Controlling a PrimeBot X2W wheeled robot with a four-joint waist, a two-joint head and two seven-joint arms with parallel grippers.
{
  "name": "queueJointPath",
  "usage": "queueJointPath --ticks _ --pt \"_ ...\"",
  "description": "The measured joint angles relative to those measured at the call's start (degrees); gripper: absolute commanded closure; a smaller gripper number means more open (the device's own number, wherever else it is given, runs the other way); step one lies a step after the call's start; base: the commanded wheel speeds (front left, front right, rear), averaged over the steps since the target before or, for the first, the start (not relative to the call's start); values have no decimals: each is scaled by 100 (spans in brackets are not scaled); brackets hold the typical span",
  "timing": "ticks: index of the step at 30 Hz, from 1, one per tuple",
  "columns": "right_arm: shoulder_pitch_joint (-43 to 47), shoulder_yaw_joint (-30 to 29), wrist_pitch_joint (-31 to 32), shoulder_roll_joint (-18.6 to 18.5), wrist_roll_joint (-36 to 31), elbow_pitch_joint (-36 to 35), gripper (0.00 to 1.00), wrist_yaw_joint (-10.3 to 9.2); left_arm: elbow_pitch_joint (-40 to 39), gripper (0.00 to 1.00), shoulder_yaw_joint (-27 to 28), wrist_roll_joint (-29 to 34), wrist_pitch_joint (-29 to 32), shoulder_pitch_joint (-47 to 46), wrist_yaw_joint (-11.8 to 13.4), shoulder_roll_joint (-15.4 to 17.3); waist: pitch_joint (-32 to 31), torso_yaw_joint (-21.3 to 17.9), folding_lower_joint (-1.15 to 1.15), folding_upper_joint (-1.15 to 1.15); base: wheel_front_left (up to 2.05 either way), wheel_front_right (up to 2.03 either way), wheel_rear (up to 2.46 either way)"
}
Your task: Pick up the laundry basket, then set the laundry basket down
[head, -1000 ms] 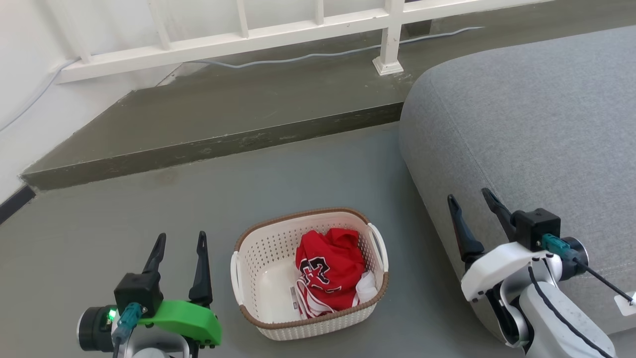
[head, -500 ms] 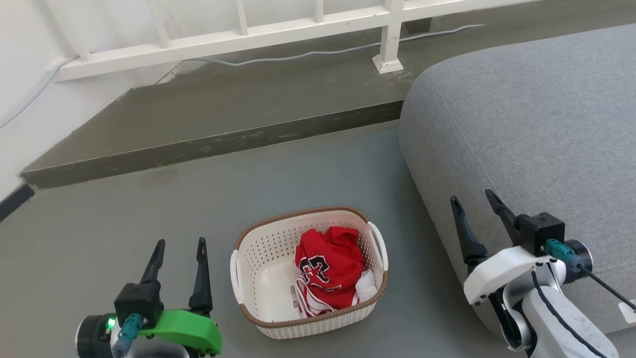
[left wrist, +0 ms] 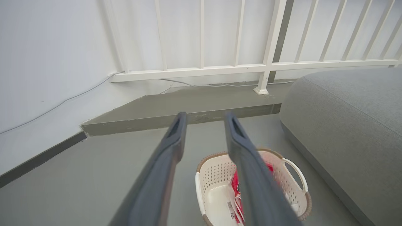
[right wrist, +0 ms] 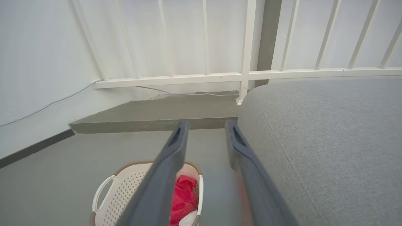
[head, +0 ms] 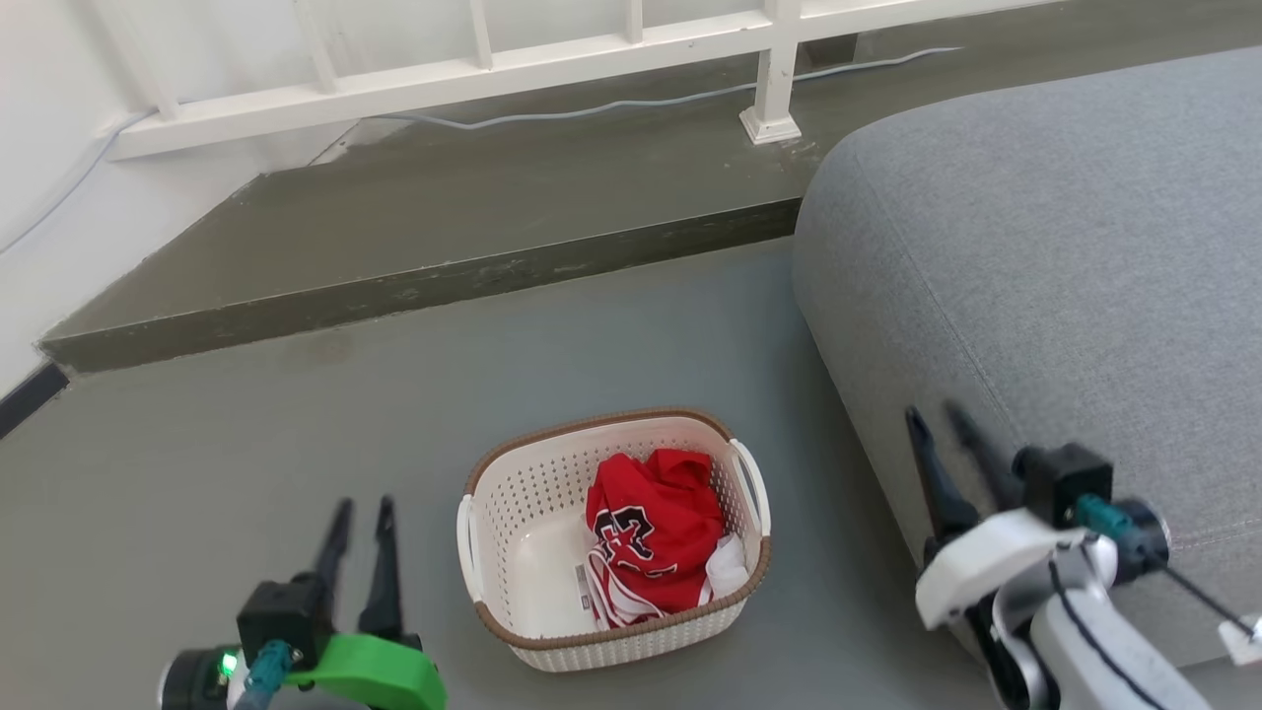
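The laundry basket [head: 513, 513] stands on the grey floor, cream-white with perforated walls, a brown rim band and white side handles; a red garment [head: 656, 537] lies in its right half. It appears low in the left wrist view [left wrist: 216, 175] and at the bottom left of the right wrist view [right wrist: 125, 185]. My left gripper [head: 362, 508] hovers open to the basket's left, apart from it, nothing between its fingers. My right gripper [head: 937, 414] is open to the basket's right, in front of the sofa's side, holding nothing.
A grey sofa [head: 1065, 256] takes up the right side. Behind the basket runs a raised concrete step [head: 444, 237] with a white railing [head: 473, 79] and a cable along it. A white wall closes the left.
Both grippers have dropped lower in the head view and look motion-blurred now. The left gripper's fingers have narrowed somewhat. The basket has stayed where it was.
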Motion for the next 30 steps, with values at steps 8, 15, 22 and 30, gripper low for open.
queueJointPath --ticks 8,15,22,30 --pt "287 -56 20 121 162 146 100 52 179 100 -22 -152 19 118 -53 -38 4 12 0 0 0 0 0" --pt "287 -215 136 176 592 130 100 109 155 100 7 -584 69 135 -104 -46 9 62 0 0 0 0 0" --pt "287 -387 265 215 1215 101 100 163 127 100 104 -1236 179 135 -160 -54 15 96 0 0 0 0 0" --pt "287 -621 422 301 1678 71 100 276 130 100 256 -1804 332 133 -285 -70 22 134 0 0 0 0 0"
